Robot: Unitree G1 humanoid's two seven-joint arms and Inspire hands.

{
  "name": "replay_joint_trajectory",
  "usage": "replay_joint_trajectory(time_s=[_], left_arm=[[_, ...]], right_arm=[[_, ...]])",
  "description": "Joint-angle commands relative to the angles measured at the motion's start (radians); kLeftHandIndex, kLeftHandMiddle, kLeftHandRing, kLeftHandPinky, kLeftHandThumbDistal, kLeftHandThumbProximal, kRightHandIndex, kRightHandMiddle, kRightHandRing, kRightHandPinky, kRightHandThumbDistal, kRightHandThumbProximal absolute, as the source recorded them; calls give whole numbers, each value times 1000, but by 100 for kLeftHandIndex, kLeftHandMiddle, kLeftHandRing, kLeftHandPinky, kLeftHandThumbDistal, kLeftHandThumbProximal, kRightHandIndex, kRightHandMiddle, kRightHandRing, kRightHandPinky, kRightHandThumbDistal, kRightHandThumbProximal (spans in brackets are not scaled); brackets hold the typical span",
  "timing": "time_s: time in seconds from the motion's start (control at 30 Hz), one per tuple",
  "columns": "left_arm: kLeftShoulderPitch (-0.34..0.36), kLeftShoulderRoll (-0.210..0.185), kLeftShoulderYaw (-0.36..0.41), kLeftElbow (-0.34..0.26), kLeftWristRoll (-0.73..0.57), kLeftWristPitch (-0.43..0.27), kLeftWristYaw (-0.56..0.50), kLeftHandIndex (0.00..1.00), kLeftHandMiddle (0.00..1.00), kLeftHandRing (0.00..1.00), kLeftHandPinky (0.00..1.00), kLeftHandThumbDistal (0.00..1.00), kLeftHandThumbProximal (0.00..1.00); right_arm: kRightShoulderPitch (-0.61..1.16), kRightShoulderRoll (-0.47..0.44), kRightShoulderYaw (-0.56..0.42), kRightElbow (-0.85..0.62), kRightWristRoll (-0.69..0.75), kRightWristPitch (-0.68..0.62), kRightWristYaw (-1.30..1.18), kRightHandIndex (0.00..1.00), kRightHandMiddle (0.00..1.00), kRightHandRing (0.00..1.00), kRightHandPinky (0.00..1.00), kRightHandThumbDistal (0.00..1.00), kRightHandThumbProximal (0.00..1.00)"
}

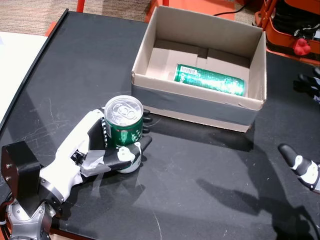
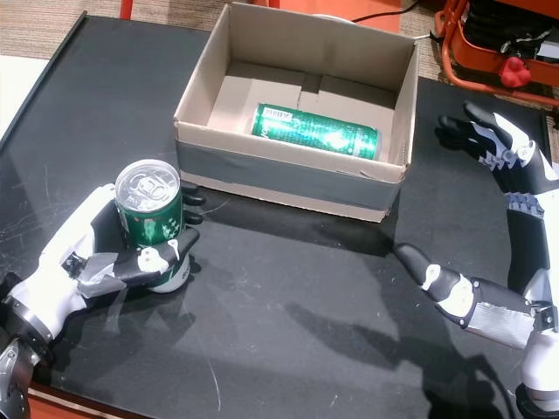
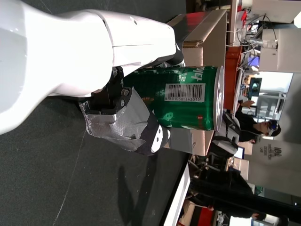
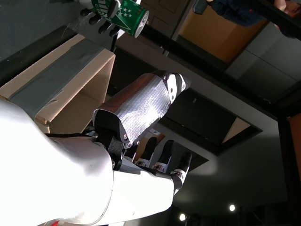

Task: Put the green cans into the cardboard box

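My left hand point(image 1: 97, 150) has its fingers point(image 2: 170, 251) wrapped around the upright green can point(image 1: 123, 122), near the cardboard box point(image 1: 200, 107) where another can point(image 1: 210, 80) lies; I'd lift clear of the near wall before releasing. My right hand point(image 2: 489, 288) hangs open, empty.

The cardboard box point(image 2: 288, 179) has its top open; a green can point(image 2: 316, 131) lies along its front half, leaving bare floor toward its back wall.
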Motion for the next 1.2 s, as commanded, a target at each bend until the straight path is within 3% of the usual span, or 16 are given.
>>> replay_joint_trajectory(time_s=[0.0, 0.13, 0.17, 0.27, 0.37, 0.57, 0.87, 1.0, 1.1, 1.17], left_arm=[[6, -7, 7, 10, -5, 10, 22, 58, 59, 58, 56, 57, 0], [1, -23, 32, 10, -32, 45, 52, 46, 48, 43, 36, 32, 0], [1, -26, 37, 9, -35, 48, 62, 43, 45, 42, 35, 29, 0], [4, -28, 32, 9, -12, 25, 127, 41, 46, 48, 41, 13, 0], [6, -28, 23, 10, 3, 2, 183, 44, 50, 55, 52, 4, 0], [3, -18, 1, 5, 36, -12, 274, 48, 58, 68, 62, 2, 0], [-21, 27, -15, -2, 63, -63, 308, 51, 61, 67, 58, 5, 0], [-94, 89, -15, -109, 64, -253, 315, 38, 51, 58, 47, 9, 0], [-165, 116, -9, -258, 12, -341, 304, 31, 43, 51, 39, 20, 0], [-235, 135, -18, -362, 27, -403, 330, 20, 33, 44, 32, 27, 0]], right_arm=[[10, 0, -3, -5, 13, 3, -4, 72, 72, 77, 85, 95, 44], [13, 3, -3, -7, 4, 7, -14, 72, 72, 77, 85, 95, 45], [12, 3, -3, -6, 4, 9, -15, 72, 72, 77, 85, 95, 45], [6, 2, -5, 1, 1, 6, -17, 71, 71, 77, 85, 94, 46], [3, 1, -6, 5, -7, 1, -22, 71, 71, 77, 85, 93, 46], [-4, -1, -11, 21, -44, -2, -55, 70, 71, 77, 86, 95, 47], [-27, 18, -1, 56, -111, -9, -111, 68, 70, 77, 87, 94, 43], [-50, 41, 7, 76, -126, -10, -135, 69, 70, 76, 86, 96, 42], [-66, 62, 15, 86, -134, -7, -151, 70, 70, 76, 85, 95, 40], [-74, 74, 17, 90, -160, -9, -173, 71, 70, 75, 84, 96, 40]])
